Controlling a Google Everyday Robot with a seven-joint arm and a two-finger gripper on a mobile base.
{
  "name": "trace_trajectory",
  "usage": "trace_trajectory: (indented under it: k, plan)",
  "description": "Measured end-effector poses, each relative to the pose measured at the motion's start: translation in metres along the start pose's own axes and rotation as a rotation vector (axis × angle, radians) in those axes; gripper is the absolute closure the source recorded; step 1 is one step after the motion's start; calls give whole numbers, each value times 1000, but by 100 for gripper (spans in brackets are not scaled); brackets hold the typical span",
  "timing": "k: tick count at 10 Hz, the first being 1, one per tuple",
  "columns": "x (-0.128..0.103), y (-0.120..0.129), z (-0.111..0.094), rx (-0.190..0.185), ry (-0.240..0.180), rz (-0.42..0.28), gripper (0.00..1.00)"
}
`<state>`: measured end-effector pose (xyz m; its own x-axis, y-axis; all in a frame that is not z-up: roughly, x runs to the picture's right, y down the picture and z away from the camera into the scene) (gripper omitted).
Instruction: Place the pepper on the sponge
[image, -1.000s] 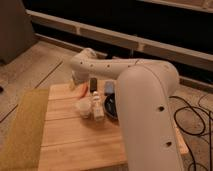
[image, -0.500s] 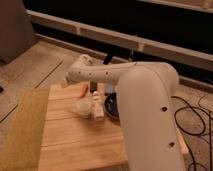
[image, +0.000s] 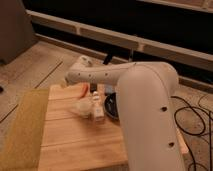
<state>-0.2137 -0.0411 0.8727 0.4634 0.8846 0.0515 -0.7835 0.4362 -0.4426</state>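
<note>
Low at mid-frame, just beyond reddish pepper (image: 82, 91) and pale sponge (image: 80, 107), seemingly to reach both: gripper (image: 98, 107). Cannot tell whether spread or pinching.

Wooden table (image: 75, 145): olive mat (image: 22, 130) left, pepper (image: 82, 92), sponge (image: 80, 107), dark bowl (image: 113, 108); claw (image: 97, 107) at far left corner.

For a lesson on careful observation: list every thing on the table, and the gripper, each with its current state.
pepper: at the far edge of the wooden table, not on the pale lump.
pale lump: possibly the sponge, crumpled, nothing on it.
white bottle: upright.
dark bowl: right way up, contents hidden.
gripper: low beside the pepper, mostly hidden by the arm.
</note>
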Motion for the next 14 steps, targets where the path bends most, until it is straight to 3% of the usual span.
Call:
trace_trajectory:
  k: [5, 8, 12, 14]
  plan:
    - [49, -15, 20, 125, 111, 241, 35]
    - [70, -19, 28, 170, 162, 312, 35]
    - [83, -25, 44, 192, 206, 370, 35]
    - [68, -30, 53, 176, 176, 346, 35]
